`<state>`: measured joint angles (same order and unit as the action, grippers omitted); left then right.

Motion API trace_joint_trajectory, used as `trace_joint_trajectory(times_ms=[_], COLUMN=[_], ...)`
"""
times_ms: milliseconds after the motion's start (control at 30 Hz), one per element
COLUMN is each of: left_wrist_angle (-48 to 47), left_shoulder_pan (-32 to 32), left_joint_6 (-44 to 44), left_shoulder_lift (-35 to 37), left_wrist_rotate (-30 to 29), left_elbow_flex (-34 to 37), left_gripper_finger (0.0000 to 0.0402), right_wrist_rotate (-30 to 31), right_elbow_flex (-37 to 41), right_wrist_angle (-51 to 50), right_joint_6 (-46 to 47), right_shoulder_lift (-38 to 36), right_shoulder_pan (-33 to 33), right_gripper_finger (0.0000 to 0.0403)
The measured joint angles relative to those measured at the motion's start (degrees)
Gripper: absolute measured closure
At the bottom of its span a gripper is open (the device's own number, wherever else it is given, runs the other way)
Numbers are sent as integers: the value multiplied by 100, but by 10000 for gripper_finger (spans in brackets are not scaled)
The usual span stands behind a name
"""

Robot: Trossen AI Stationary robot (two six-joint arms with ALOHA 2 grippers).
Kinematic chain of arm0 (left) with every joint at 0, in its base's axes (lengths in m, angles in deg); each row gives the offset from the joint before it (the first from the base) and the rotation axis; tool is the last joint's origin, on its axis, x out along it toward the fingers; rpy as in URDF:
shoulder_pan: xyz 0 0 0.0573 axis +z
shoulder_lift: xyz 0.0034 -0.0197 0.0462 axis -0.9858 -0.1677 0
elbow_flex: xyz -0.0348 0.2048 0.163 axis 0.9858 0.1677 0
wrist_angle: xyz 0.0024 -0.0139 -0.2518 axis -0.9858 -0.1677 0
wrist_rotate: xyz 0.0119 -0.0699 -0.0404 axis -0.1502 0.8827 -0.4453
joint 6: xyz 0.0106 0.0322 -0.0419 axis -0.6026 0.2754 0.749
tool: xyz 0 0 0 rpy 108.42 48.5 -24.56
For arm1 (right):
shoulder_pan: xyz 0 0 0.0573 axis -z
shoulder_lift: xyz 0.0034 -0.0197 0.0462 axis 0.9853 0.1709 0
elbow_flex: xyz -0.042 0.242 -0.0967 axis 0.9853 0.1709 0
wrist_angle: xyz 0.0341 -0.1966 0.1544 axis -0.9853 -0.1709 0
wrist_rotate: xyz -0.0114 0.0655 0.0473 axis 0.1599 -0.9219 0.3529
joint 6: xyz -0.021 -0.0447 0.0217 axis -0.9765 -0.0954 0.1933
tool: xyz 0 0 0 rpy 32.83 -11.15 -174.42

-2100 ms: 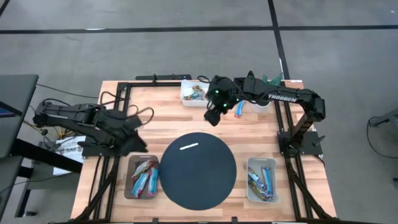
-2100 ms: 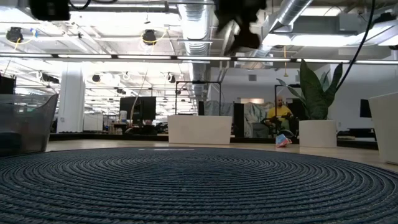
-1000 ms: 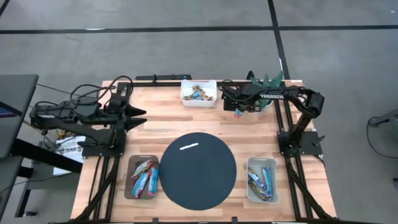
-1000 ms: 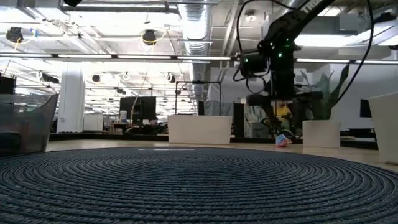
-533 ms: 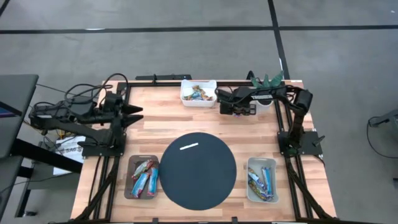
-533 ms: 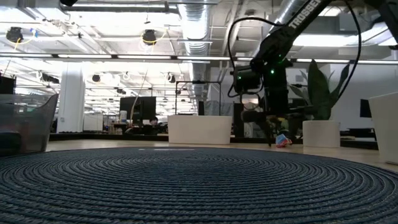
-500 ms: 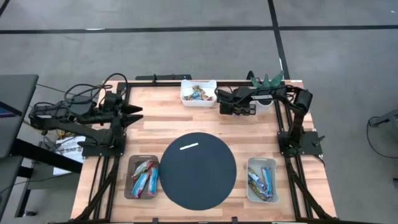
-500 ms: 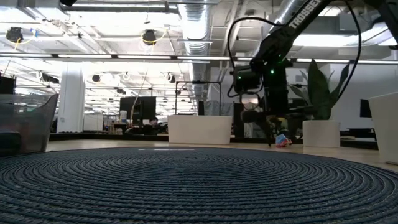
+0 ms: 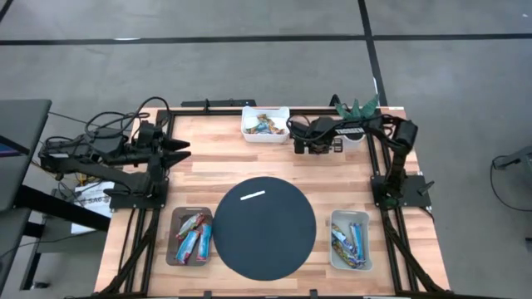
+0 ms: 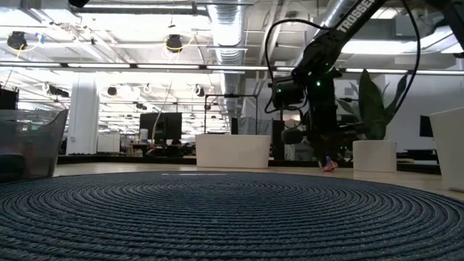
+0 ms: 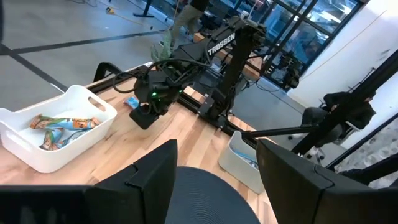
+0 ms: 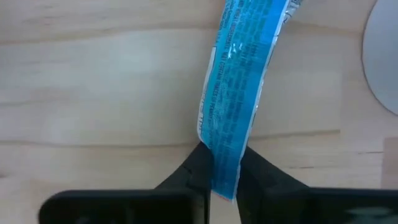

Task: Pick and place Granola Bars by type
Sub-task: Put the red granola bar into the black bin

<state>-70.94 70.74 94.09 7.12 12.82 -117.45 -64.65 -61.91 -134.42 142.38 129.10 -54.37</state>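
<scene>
A bright blue granola bar (image 12: 239, 81) lies on the wood at the table's far right, beside a white round pot (image 12: 382, 56). My right gripper (image 12: 225, 163) stands over it, pointing down, shut on its near end; it also shows in the high view (image 9: 318, 149) and the low view (image 10: 324, 165). My left gripper (image 11: 217, 180) is open and empty at the table's left (image 9: 179, 149). A white bin (image 9: 266, 124) at the far middle holds several mixed bars. My right gripper pinches the blue bar's end (image 12: 225, 180) between its two fingers (image 12: 200, 167), which come from above and lie across the bar. The rest of the bar stretches away from the fingers and lies on the wood.
A dark round woven disc (image 9: 264, 226) with a short white strip lies at the near middle. A grey bin (image 9: 189, 237) with bars stands to its left and a white bin (image 9: 349, 239) with bars to its right. A potted plant (image 9: 356, 108) stands at the far right.
My right gripper has come down from well above the table to the blue bar at the far right, its fingers now at the tabletop. My left arm has risen a little and moved toward the table's far side.
</scene>
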Motion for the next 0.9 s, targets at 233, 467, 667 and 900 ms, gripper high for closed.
trace_joint_trajectory(times_ms=[233, 467, 667, 900], left_wrist_angle=[-37, -333, -364, 518], left_shoulder_pan=[0, 0, 2, 173], left_joint_6=[18, 631, 1412, 1426], left_shoulder_lift=[0, -14, -274, -1005], left_wrist_rotate=[-61, -540, -728, -728], left_elbow_flex=[0, 0, -2, -2], left_gripper_finger=[189, 189, 189, 189], right_wrist_rotate=[48, 164, -58, -703], right_elbow_flex=[-2, -4, -11, -224], right_wrist_angle=[51, 1094, 2897, 4176], right_joint_6=[31, -268, -1246, -2223], right_shoulder_lift=[-566, -1738, -2627, -2845], right_shoulder_pan=[-353, -870, -1456, -1943], right_gripper_finger=[363, 380, 376, 382])
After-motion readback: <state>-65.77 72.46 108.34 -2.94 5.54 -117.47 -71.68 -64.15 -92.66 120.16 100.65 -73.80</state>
